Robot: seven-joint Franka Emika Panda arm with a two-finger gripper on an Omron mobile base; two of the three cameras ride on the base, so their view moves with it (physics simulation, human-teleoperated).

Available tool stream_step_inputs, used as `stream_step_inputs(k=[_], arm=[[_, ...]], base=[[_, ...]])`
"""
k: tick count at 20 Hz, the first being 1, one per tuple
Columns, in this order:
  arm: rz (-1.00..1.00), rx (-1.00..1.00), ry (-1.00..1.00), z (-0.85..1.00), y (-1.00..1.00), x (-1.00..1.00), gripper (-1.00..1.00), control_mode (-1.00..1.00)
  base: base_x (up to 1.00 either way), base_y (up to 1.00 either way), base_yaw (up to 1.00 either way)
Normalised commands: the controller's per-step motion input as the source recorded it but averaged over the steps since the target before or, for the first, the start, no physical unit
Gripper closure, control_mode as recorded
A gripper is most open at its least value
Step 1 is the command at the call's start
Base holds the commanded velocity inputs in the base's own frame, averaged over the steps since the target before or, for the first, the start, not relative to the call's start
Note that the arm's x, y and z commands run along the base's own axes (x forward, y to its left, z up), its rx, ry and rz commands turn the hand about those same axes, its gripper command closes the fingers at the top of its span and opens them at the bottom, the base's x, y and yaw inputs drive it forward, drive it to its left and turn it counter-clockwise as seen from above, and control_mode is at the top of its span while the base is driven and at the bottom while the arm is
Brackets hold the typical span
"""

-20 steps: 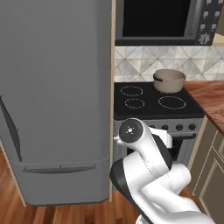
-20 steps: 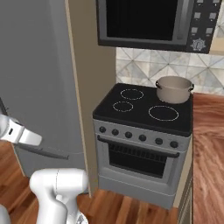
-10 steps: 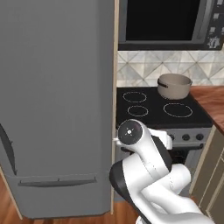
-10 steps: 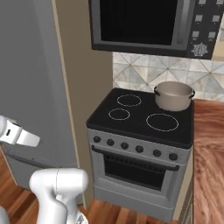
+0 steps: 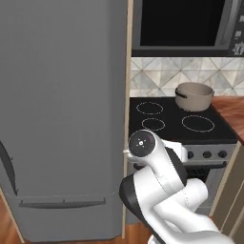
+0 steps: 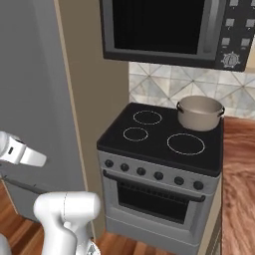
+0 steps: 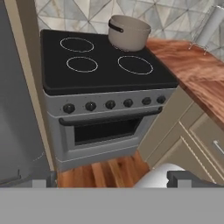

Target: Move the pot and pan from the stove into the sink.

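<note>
The beige pot stands upright on the back right burner of the black glass stove. The other three ring burners are bare. My gripper is open, its two dark tips far apart at the bottom of the hand view. It hangs low in front of the oven door, well short of the pot. In both base views the arm is folded close to the base. The pan and the sink are out of view.
A tall grey fridge stands left of the stove behind a tan side panel. A dark microwave hangs above it. A wooden counter with a grey cylinder runs to the right, over beige cabinets.
The whole picture has shifted: the base has driven closer to the stove, which now looks larger. The pot stays on its burner, and the arm keeps its folded pose.
</note>
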Motion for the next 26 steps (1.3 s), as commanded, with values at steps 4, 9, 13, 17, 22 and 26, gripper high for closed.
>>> stream_step_inputs(k=[4, 9, 13, 17, 22, 26], arm=[[0.0, 0.0, 0.0, 0.0, 0.0, 0.0, -1.0, 1.0], [0.0, 0.0, 0.0, 0.0, 0.0, 0.0, -1.0, 1.0], [0.0, 0.0, 0.0, 0.0, 0.0, 0.0, -1.0, 1.0], [0.0, 0.0, 0.0, 0.0, 0.0, 0.0, -1.0, 1.0], [0.0, 0.0, 0.0, 0.0, 0.0, 0.0, -1.0, 1.0], [0.0, 0.0, 0.0, 0.0, 0.0, 0.0, -1.0, 1.0]], base=[[0.26, -0.63, 0.11], [0.09, -0.79, 0.09], [-0.01, -0.74, 0.05], [-0.02, -0.61, 0.02], [0.14, -0.03, 0.01], [0.69, -0.14, 0.07]])
